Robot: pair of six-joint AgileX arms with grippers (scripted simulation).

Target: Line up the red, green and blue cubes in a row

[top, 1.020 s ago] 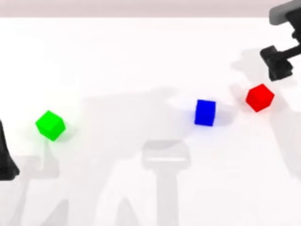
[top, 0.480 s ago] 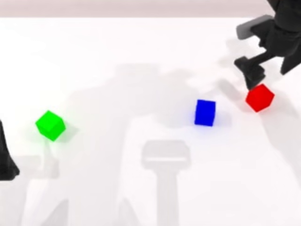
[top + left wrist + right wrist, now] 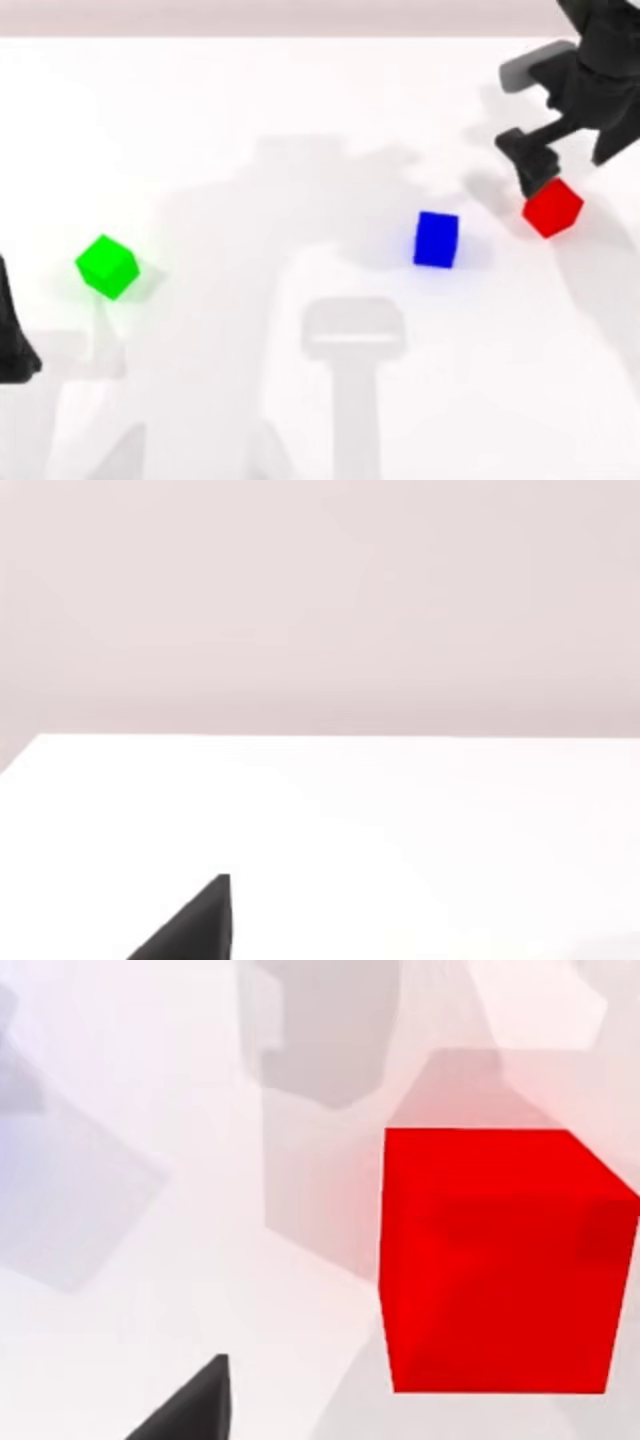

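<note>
**Right gripper poised over the red cube**

My right arm reaches in from the top view's upper right, its gripper (image 3: 533, 170) just above the red cube (image 3: 552, 208); I cannot tell its finger state. That cube sits corner-on, no long axis. The blue cube (image 3: 437, 239) lies near it, the green cube (image 3: 107, 265) far left. My left arm (image 3: 14, 335) parks at the left edge.

White table (image 3: 300, 120), smooth and bare-surfaced, filling nearly the whole top view. Pale pinkish-grey wall (image 3: 280, 15) running along the table's far edge, plain and unmarked. Soft grey shadows spread over the tabletop, densest toward the near edge.
</note>
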